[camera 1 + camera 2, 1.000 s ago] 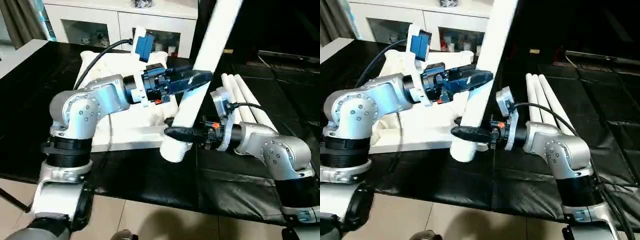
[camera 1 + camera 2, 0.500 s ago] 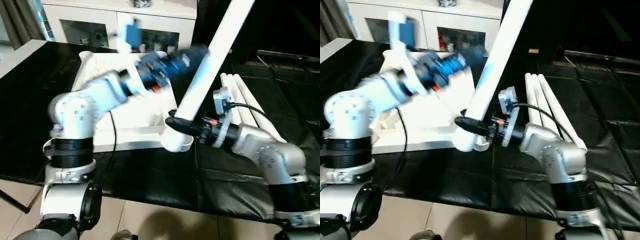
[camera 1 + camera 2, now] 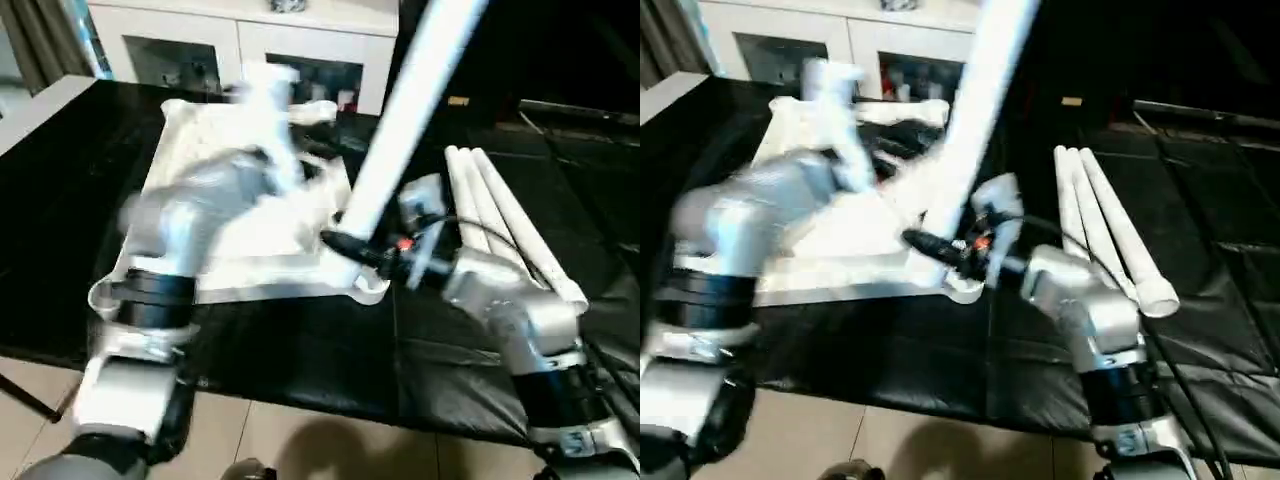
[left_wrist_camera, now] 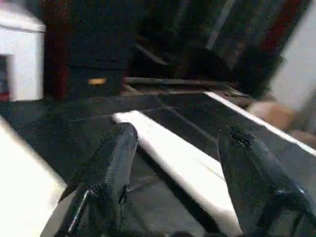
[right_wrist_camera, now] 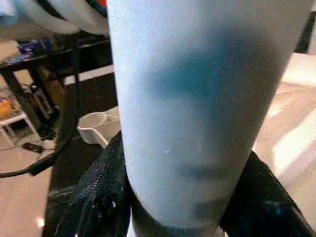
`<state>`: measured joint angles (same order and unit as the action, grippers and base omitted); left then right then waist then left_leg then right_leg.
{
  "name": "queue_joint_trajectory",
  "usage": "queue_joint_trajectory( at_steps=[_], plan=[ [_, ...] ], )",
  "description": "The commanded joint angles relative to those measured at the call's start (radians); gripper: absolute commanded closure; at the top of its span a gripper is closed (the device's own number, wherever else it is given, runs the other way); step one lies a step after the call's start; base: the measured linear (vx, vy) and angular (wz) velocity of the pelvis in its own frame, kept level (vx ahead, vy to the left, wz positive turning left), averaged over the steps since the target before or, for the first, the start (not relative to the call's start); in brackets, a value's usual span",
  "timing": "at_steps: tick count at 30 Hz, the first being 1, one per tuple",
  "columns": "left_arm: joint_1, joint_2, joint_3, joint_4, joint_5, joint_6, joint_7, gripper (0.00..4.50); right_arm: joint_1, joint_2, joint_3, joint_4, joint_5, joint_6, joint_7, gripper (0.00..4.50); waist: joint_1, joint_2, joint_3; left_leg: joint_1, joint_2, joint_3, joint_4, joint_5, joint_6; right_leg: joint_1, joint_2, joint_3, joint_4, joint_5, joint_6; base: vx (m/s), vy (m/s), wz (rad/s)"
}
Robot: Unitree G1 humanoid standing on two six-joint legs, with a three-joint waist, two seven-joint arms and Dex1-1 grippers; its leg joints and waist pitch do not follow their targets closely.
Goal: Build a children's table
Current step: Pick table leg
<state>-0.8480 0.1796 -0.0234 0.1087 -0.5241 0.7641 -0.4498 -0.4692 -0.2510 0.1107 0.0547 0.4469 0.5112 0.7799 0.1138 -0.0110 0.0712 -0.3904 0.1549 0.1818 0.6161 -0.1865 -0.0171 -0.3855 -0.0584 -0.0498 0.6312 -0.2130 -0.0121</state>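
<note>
The right tool [image 3: 345,245] clamps the tilted leg [image 3: 400,110] at the tabletop [image 3: 215,140] corner socket [image 3: 365,285], frame centre; the left tool [image 4: 173,163] is open, empty. One-sided grip: the leg may lever out

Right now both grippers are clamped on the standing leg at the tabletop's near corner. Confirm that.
Not quite. The right gripper is clamped on the standing leg at the tabletop's near corner, as the right wrist view shows. The left gripper is open and holds nothing in the left wrist view; a leg lying on the table shows between its fingers.
</note>
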Motion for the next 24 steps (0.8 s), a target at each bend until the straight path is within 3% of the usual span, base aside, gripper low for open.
queue_joint_trajectory(
  at_steps=[1, 7, 10, 12, 15, 16, 17, 18, 19, 21, 22, 23, 24],
  plan=[
    [-0.029, -0.003, -0.024, -0.054, -0.003, 0.010, -0.014, 1.55, 0.005, -0.012, -0.007, 0.004, -0.018, -0.016, -0.016, 2.59, -0.001, 0.010, -0.083, 0.023, 0.075, -0.034, -0.070, -0.075, -0.008, 0.053, -0.099, 0.051, -0.055, 0.062, -0.259, 0.000, 0.000, 0.00],
    [-0.026, 0.017, -0.075, -0.100, 0.026, 0.011, -0.041, 1.55, 0.001, -0.014, -0.002, 0.023, -0.048, -0.036, -0.030, 2.59, -0.008, 0.011, -0.077, 0.026, 0.075, -0.034, -0.073, -0.137, -0.020, 0.051, -0.097, 0.053, -0.068, -0.060, -0.242, 0.000, 0.000, 0.00],
    [-0.022, 0.034, -0.100, -0.111, 0.061, -0.004, -0.045, 1.55, -0.003, -0.010, -0.002, 0.035, -0.060, -0.046, -0.038, 2.59, -0.012, 0.012, -0.077, 0.026, 0.077, -0.036, -0.076, -0.136, -0.024, 0.049, -0.094, 0.052, -0.068, -0.056, -0.237, 0.000, 0.000, 0.00],
    [-0.018, 0.037, -0.099, -0.099, 0.076, -0.019, -0.042, 1.55, -0.009, 0.000, -0.009, 0.048, -0.066, -0.053, -0.057, 2.59, -0.013, 0.020, -0.078, 0.026, 0.076, -0.036, -0.074, -0.129, -0.027, 0.048, -0.095, 0.052, -0.065, -0.038, -0.239, 0.000, 0.000, 0.00],
    [-0.013, 0.054, -0.095, -0.058, 0.111, -0.059, -0.033, 1.55, -0.017, 0.014, -0.032, 0.069, -0.075, -0.068, -0.099, 2.59, -0.014, 0.016, -0.080, 0.025, 0.074, -0.035, -0.072, -0.110, -0.021, 0.050, -0.094, 0.052, -0.064, 0.004, -0.246, 0.000, 0.000, 0.00],
    [-0.011, 0.064, -0.096, -0.041, 0.127, -0.078, -0.035, 1.55, -0.019, 0.017, -0.042, 0.075, -0.073, -0.070, -0.109, 2.59, -0.013, 0.030, -0.081, 0.026, 0.073, -0.037, -0.072, -0.114, -0.027, 0.049, -0.095, 0.051, -0.060, 0.005, -0.248, 0.000, 0.000, 0.00],
    [-0.008, 0.078, -0.097, -0.018, 0.145, -0.099, -0.038, 1.55, -0.020, 0.020, -0.054, 0.077, -0.071, -0.073, -0.120, 2.59, -0.016, 0.022, -0.079, 0.026, 0.072, -0.035, -0.073, -0.131, -0.027, 0.049, -0.092, 0.052, -0.066, -0.009, -0.242, 0.000, 0.000, 0.00],
    [-0.007, 0.081, -0.097, -0.014, 0.149, -0.104, -0.039, 1.55, -0.020, 0.020, -0.056, 0.077, -0.070, -0.073, -0.122, 2.59, -0.016, 0.021, -0.081, 0.027, 0.072, -0.035, -0.074, -0.132, -0.029, 0.052, -0.092, 0.052, -0.063, -0.007, -0.242, 0.000, 0.000, 0.00],
    [0.012, 0.128, -0.117, 0.041, 0.199, -0.166, -0.067, 1.55, -0.011, 0.022, -0.084, 0.062, -0.050, -0.057, -0.136, 2.59, -0.016, 0.034, -0.080, 0.027, 0.072, -0.038, -0.074, -0.130, -0.028, 0.049, -0.091, 0.050, -0.068, -0.008, -0.234, 0.000, 0.000, 0.00],
    [0.025, 0.156, -0.132, 0.072, 0.229, -0.202, -0.086, 1.55, -0.003, 0.023, -0.098, 0.049, -0.037, -0.046, -0.142, 2.59, -0.021, 0.028, -0.080, 0.024, 0.069, -0.038, -0.075, -0.134, -0.024, 0.053, -0.090, 0.052, -0.066, -0.009, -0.226, 0.000, 0.000, 0.00],
    [0.043, 0.181, -0.141, 0.105, 0.251, -0.235, -0.110, 1.55, 0.009, 0.025, -0.113, 0.034, -0.030, -0.041, -0.157, 2.59, -0.021, 0.029, -0.080, 0.024, 0.069, -0.037, -0.074, -0.125, -0.018, 0.052, -0.092, 0.052, -0.067, -0.016, -0.222, 0.000, 0.000, 0.00],
    [0.058, 0.200, -0.146, 0.126, 0.256, -0.252, -0.141, 1.55, 0.022, 0.023, -0.121, 0.023, -0.028, -0.043, -0.164, 2.59, -0.024, 0.046, -0.082, 0.026, 0.069, -0.036, -0.073, -0.124, -0.023, 0.049, -0.091, 0.052, -0.068, -0.022, -0.216, 0.000, 0.000, 0.00],
    [0.074, 0.218, -0.155, 0.135, 0.261, -0.267, -0.172, 1.55, 0.031, 0.021, -0.127, 0.015, -0.024, -0.039, -0.169, 2.59, -0.026, 0.043, -0.083, 0.024, 0.069, -0.036, -0.073, -0.124, -0.024, 0.050, -0.090, 0.052, -0.065, -0.013, -0.219, 0.000, 0.000, 0.00]
  ],
)
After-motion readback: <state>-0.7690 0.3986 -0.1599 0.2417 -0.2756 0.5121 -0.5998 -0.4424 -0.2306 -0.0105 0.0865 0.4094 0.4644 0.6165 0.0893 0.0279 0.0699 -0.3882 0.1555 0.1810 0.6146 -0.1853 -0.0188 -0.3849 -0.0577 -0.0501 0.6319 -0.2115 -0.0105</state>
